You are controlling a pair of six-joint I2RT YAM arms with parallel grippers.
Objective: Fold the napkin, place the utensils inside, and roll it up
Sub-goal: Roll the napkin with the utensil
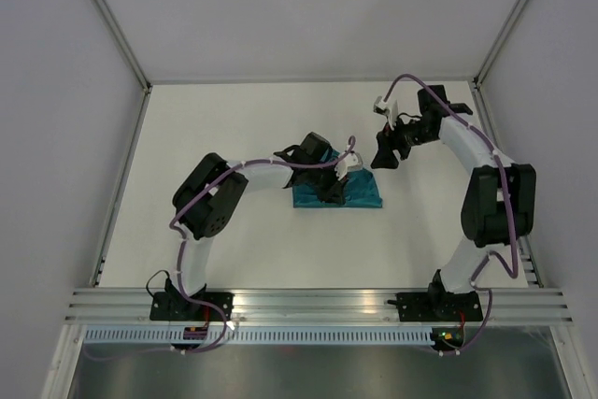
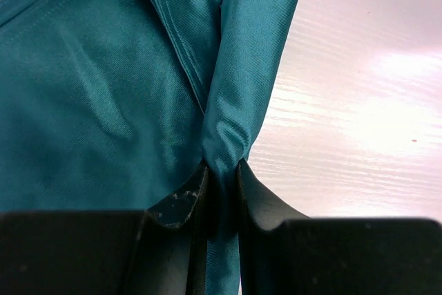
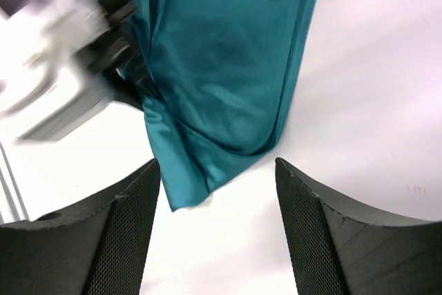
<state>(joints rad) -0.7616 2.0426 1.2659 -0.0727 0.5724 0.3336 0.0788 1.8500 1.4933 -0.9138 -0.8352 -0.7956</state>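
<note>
Near the middle of the white tabletop (image 1: 234, 128) lies the plain teal square of soft cloth, the napkin (image 1: 364, 195), folded into a smaller, layered shape. The left gripper (image 1: 332, 189) sits over its centre. In the left wrist view, the left gripper (image 2: 221, 174) has its black fingers (image 2: 183, 202) closed tight on a narrow raised fold of the napkin (image 2: 103, 101). That fold runs up toward twelve o'clock, and the main body of the cloth spreads out toward ten o'clock.

The right gripper (image 1: 383, 156) hangs at about one o'clock from the napkin, just beside its far right corner. Its own camera shows the right gripper (image 3: 217, 164) with its jaws spread wide and holding nothing. A corner of the napkin (image 3: 228, 67) lies below, between the two fingers (image 3: 131, 226), reaching toward six o'clock.
</note>
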